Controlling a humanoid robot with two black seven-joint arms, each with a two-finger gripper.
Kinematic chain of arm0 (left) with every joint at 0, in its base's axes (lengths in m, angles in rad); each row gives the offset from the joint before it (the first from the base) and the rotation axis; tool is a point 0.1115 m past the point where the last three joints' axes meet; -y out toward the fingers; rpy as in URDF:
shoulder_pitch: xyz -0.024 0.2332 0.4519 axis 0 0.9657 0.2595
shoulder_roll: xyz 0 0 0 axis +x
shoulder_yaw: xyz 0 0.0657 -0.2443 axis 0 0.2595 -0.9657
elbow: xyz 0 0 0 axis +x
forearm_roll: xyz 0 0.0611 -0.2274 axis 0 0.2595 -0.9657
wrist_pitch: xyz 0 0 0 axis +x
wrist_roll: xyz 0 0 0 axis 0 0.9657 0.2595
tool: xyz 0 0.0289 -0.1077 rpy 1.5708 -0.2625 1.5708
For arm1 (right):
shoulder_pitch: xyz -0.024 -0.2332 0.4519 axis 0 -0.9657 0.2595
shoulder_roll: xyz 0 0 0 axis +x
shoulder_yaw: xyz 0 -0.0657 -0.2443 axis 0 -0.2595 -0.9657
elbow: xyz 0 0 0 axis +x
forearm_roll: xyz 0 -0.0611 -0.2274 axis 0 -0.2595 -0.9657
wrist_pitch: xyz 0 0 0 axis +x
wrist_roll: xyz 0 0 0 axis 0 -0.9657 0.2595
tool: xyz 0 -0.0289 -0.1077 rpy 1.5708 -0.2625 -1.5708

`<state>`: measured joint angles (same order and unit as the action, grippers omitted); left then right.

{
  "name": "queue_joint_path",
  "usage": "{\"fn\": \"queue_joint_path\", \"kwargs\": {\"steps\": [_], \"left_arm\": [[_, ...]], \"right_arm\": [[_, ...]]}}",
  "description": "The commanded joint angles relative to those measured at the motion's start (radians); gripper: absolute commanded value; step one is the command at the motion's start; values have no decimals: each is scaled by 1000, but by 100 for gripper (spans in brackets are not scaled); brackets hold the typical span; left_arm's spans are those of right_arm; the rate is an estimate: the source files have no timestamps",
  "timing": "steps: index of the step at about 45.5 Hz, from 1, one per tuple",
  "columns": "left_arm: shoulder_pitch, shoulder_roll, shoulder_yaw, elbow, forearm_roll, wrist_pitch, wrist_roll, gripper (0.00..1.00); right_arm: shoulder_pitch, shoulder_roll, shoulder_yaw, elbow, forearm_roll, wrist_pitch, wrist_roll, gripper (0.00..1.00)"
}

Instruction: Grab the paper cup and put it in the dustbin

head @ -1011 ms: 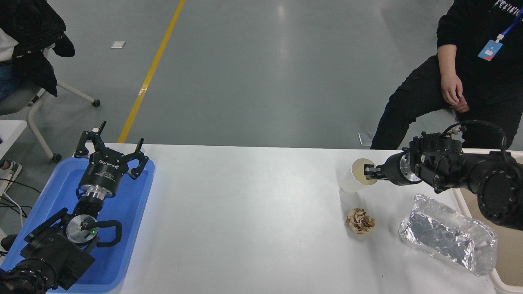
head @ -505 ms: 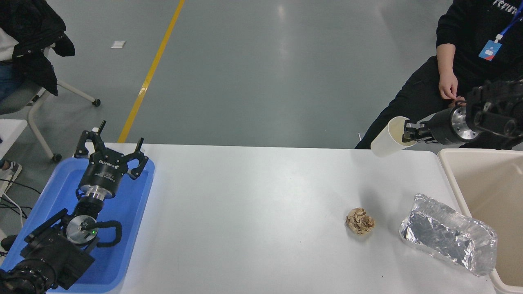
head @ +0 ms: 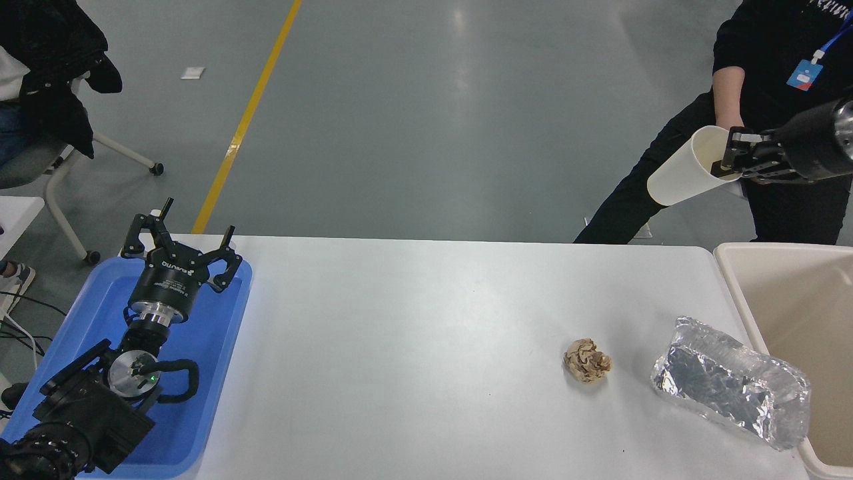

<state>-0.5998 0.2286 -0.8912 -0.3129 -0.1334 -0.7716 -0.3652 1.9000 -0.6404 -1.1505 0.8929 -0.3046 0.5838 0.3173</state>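
Observation:
The white paper cup (head: 683,177) hangs high in the air at the upper right, tilted on its side with its cream mouth toward the right. My right gripper (head: 728,157) comes in from the right edge and is shut on the cup's rim. The beige dustbin (head: 730,283) stands at the table's right edge, below and right of the cup; only part of it shows. My left gripper (head: 180,248) is open and parked over the blue tray (head: 213,347) at the lower left.
A crumpled brown paper ball (head: 587,361) and a crushed foil container (head: 732,381) lie on the white table (head: 413,347) left of the bin. A person in black (head: 766,80) sits at the far right, behind the held cup. Another person's chair (head: 60,160) is at far left.
My right gripper has lifted the paper cup off the table and carried it up and to the right, from beside the paper ball to high above the table's far right corner.

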Motion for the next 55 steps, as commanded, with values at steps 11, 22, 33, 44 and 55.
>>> {"fn": "queue_joint_path", "kwargs": {"steps": [11, 22, 33, 44, 55], "left_arm": [[0, 0, 0, 0, 0, 0, 0, 100], [0, 0, 0, 0, 0, 0, 0, 100], [0, 0, 0, 0, 0, 0, 0, 100], [0, 0, 0, 0, 0, 0, 0, 100], [0, 2, 0, 0, 0, 0, 0, 100]], "right_arm": [[-160, -24, 5, -207, 2, -22, -3, 0], [-508, -48, 72, -590, 77, -35, -7, 0], [-785, -42, 170, -724, 145, -209, -18, 0], [-987, -10, 308, -727, 167, -478, -124, 0], [-1147, 37, 471, -741, 167, -610, -182, 0]]}}
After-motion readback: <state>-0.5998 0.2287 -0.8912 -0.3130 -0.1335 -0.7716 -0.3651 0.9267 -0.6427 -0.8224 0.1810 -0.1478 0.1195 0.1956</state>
